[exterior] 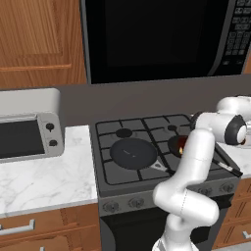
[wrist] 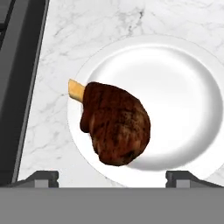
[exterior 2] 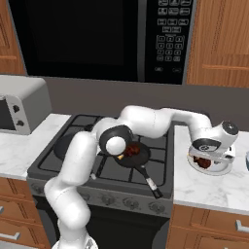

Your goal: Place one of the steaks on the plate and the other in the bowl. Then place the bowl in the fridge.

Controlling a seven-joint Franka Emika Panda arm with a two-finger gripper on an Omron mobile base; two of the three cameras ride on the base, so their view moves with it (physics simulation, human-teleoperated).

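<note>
- Left base view: the arm reaches right across the stove (exterior: 147,147). A steak (exterior: 180,143) lies in the black pan (exterior: 182,147) on a right-hand burner, half hidden behind the arm.
- Right base view: the gripper (exterior 2: 210,159) hangs just over the plate (exterior 2: 217,168) on the marble tabletop (exterior 2: 209,189) right of the stove; one steak (exterior 2: 204,163) lies on the plate, the other steak (exterior 2: 132,150) in the pan (exterior 2: 133,156).
- Hand view: the gripper (wrist: 112,176) is open, its fingertips (wrist: 43,177) wide apart and clear of the steak (wrist: 114,124), which rests on the plate's (wrist: 183,87) left side.

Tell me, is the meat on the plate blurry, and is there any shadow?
In the hand view the steak looks sharp and casts no clear shadow on the plate. In the right base view the plate is small, half hidden under the gripper, so the steak is just a dark smudge.
</note>
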